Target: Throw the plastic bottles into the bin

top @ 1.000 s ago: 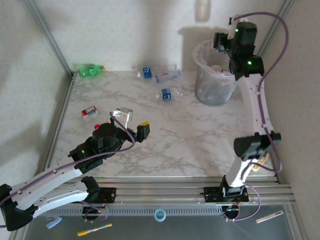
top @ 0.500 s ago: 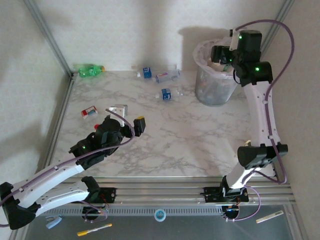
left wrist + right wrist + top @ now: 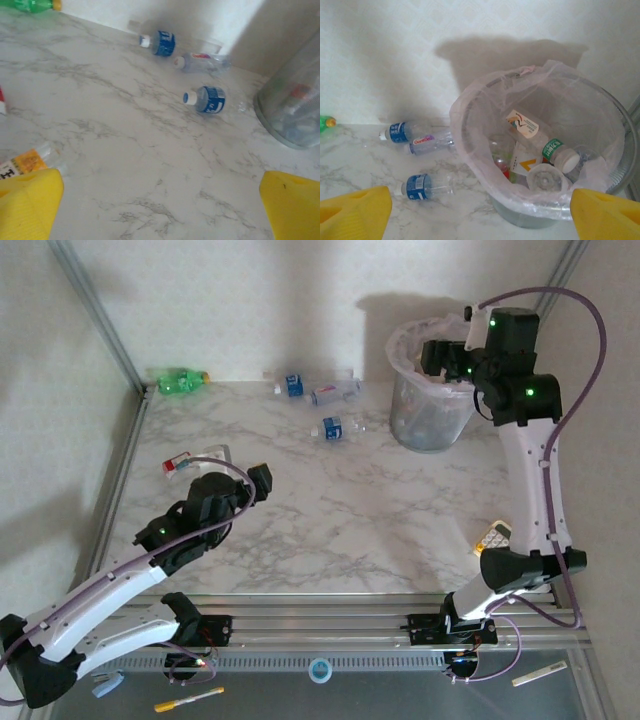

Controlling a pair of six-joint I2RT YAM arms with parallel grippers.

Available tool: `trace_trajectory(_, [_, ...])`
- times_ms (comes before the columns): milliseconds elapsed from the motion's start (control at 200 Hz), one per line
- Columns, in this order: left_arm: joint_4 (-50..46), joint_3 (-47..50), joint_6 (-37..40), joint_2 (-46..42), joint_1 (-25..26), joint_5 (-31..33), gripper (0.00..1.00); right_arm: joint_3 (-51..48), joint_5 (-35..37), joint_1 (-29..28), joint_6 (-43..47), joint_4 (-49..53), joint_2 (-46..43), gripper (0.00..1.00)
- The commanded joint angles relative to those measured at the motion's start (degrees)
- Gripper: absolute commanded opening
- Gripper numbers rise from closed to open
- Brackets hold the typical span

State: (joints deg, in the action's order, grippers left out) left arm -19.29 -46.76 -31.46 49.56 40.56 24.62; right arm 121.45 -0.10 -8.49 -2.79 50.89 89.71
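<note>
Right hand [image 3: 480, 212] released, pads wide apart, poised above bin [image 3: 457, 120]; plastic bottles [image 3: 555, 152] lying inside. Left hand [image 3: 160, 205] released too, well above bench [image 3: 125, 140], orange-labelled bottle [image 3: 27, 161] just beside one pad, blue-labelled bottle [image 3: 207, 99] nearer bin, green bottle [image 3: 180, 381] in far left corner.

A calculator [image 3: 495, 535] lies at the marble table's [image 3: 380, 502] right edge.

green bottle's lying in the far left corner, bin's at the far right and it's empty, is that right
Not empty: the right wrist view shows several bottles inside the bin. The green bottle does lie in the far left corner, with the bin at the far right.
</note>
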Motion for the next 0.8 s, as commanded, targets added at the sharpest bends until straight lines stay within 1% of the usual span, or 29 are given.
trace_trajectory(0, [-5.2,-1.4,-5.4,-0.4,-2.6,2.4,1.00,-0.6,-1.2,0.3,-1.4,1.7,-3.4,0.93])
trace_trajectory(210, [-10.5,-1.2,-10.7,1.3,-10.9,-3.1,1.00,-4.2,-5.4,0.1,-3.3,2.1,-7.0,0.96])
trace_trajectory(370, [-12.0,-1.1,-12.1,2.5,-16.0,-7.4,1.00,-7.1,-7.1,-0.4,-3.5,2.3,-9.3,0.98])
trace_trajectory(656, [-12.9,-0.2,-18.0,1.8,-21.6,-11.5,1.00,-10.5,-8.3,-0.5,-2.8,3.3,-12.8,0.99])
trace_trajectory(796, [-15.6,-0.5,-21.9,2.0,-23.2,-12.0,1.00,-12.2,-9.2,-0.4,-3.2,3.6,-13.6,0.99])
